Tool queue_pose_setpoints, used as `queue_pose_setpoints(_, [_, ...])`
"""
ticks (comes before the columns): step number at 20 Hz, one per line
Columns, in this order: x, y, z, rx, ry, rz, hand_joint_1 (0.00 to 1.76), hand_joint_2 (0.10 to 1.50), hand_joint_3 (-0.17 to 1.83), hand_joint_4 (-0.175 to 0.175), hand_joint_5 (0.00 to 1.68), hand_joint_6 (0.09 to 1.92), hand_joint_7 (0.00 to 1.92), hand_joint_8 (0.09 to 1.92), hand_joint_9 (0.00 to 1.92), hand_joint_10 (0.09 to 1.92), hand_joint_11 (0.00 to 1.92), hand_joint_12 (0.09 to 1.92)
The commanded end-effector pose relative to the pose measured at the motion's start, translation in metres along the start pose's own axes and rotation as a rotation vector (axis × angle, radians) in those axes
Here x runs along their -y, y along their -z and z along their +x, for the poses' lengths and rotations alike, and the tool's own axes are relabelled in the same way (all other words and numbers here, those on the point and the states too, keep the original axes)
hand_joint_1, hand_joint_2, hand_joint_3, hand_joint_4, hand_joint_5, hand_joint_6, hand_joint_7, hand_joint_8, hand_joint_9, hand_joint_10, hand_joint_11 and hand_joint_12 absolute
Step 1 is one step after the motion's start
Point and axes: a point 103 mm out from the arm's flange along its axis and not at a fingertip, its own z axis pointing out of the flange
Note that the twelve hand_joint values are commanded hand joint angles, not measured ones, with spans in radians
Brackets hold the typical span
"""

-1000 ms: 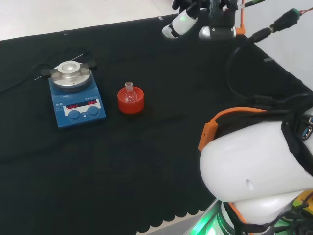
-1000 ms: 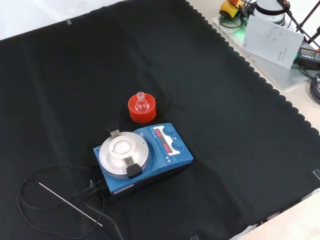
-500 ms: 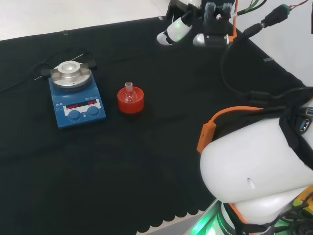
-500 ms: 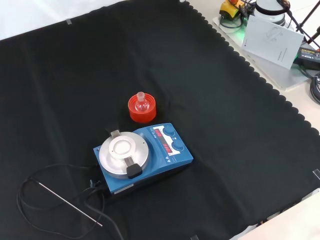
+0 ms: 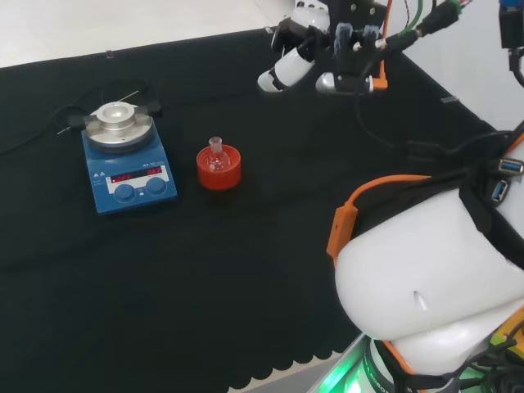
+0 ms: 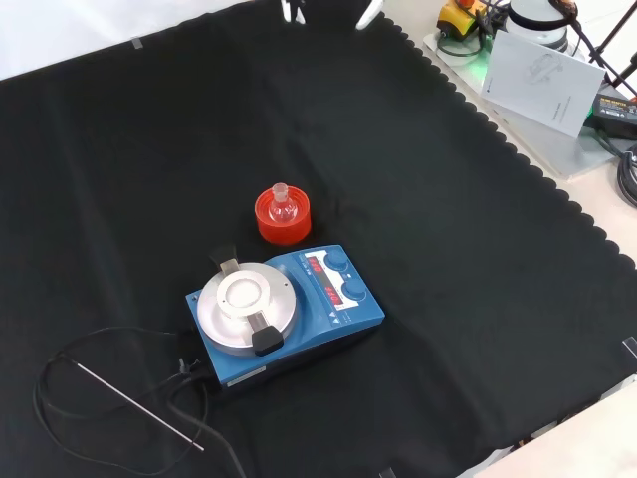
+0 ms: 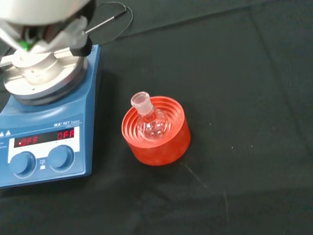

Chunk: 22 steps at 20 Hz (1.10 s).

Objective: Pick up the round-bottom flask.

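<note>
1 flask: round-bottom flask (image 7: 149, 119) sits neck-up in red ribbed stand (image 5: 219, 168), just beside blue hotplate stirrer (image 6: 289, 310)
Hand: hand (image 5: 307, 49) hovers well apart from it, fingers spread, holding nothing
Approach: descend over the neck, pinch there, lift straight
Room: bare cloth opposite the stirrer; avoid its plate

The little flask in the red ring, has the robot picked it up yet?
Not yet. The round-bottom flask sits untouched in its red ribbed stand beside the blue hotplate. The hand hangs above the cloth, well away from it. Reaching, gripping and lifting are all left.
</note>
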Motion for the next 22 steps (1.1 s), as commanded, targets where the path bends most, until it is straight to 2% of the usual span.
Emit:
queue_pose_setpoints(1, [-0.017,-0.019,-0.002,-0.065,0.016,0.016,0.88,0.38,0.85,-0.157,0.27,0.83,0.63,0.94,0.64,0.91,0.29,1.45])
queue_pose_setpoints(4, [-0.023,-0.023,0.002,-0.080,0.032,0.016,0.88,0.38,0.85,-0.157,0.26,0.83,0.61,0.95,0.62,0.92,0.28,1.46])
queue_pose_setpoints(11, [-0.038,-0.034,0.011,-0.090,0.061,0.060,0.88,0.38,0.85,-0.158,0.25,0.83,0.61,0.96,0.62,0.93,0.27,1.47])
queue_pose_setpoints(22, [-0.053,-0.057,0.010,-0.093,0.070,0.096,0.89,0.38,0.85,-0.161,0.26,0.84,0.63,0.96,0.63,0.94,0.27,1.47])
